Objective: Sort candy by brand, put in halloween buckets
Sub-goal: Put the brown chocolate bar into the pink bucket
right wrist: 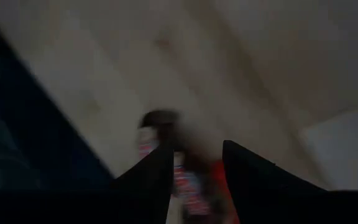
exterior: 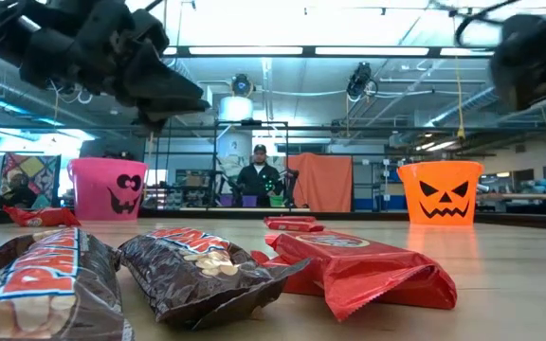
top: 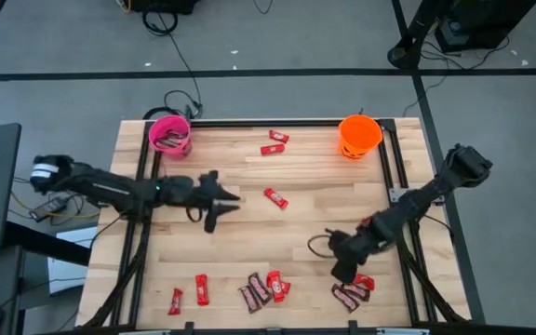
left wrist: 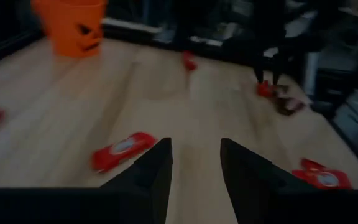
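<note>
My left arm reaches in from the left edge of the high view and lies almost level across the table [top: 249, 233]. Its wrist is straight and it points toward the middle of the frame. My left gripper [top: 223, 199] hangs released there: the two dark fingers [left wrist: 157, 171] stand apart with only bare wood between them. A red bar [top: 275, 197] lies just beyond the tips, apart from them, and shows low and left of centre in the left wrist view.

My right arm comes from the right edge and runs down and to the left, with the elbow high and the forearm sloping to the lower left of the frame. My right gripper [top: 342, 270] is low over a small heap of red and brown candy [top: 352, 294] near the table's lower right corner. In the right wrist view a brown wrapper and a red one show blurred right at the gripper. I cannot tell whether I am grasping one or only standing over them.

The pink bucket [top: 169, 134] stands at the upper left of the table and the orange bucket [top: 359, 136] at the upper right. Two red bars [top: 274, 142] lie between the buckets. A mixed cluster [top: 263, 287] sits at bottom centre, and two more reds [top: 189, 295] lie at the lower left.
</note>
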`<state>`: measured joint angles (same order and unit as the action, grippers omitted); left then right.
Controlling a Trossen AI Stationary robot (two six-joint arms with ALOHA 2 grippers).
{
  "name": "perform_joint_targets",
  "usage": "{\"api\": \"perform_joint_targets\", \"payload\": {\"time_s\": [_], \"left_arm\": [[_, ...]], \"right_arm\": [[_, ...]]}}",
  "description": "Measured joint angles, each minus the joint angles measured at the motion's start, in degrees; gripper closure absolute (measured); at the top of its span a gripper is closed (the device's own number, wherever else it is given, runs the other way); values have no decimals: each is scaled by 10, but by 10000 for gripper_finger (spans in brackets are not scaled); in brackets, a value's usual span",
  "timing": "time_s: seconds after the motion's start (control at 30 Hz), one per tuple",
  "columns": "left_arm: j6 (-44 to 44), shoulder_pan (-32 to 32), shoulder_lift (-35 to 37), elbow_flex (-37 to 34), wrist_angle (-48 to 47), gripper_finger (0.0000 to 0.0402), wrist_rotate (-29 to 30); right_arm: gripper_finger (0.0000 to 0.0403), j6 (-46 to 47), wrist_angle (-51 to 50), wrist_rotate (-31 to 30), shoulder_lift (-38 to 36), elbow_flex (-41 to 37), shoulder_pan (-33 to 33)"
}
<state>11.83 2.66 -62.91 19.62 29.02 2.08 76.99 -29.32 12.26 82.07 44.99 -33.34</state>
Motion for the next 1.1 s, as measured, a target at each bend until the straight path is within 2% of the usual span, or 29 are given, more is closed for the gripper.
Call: {"api": "perform_joint_targets", "payload": {"time_s": [0.13,0.37,0.53,0.73,0.83,0.93,1.03,1.1], "left_arm": [[-14,35,-64,5,65,261,1],[0,84,-133,11,120,261,21],[7,103,-152,11,139,261,61],[8,105,-167,18,146,261,82],[9,105,-172,26,148,261,91],[19,105,-178,34,149,261,107],[23,105,-181,37,150,261,118],[32,105,-182,37,148,261,120]], "right_arm": [[252,44,57,-35,12,0,-42],[252,39,71,-10,59,0,-79],[252,26,95,-6,97,0,-97],[258,-2,111,5,138,3,-100],[282,-10,91,-2,140,3,-98],[325,-27,70,-31,123,2,-90],[379,-64,55,-91,105,-1,-76],[387,-90,48,-143,98,3,-62]]}}
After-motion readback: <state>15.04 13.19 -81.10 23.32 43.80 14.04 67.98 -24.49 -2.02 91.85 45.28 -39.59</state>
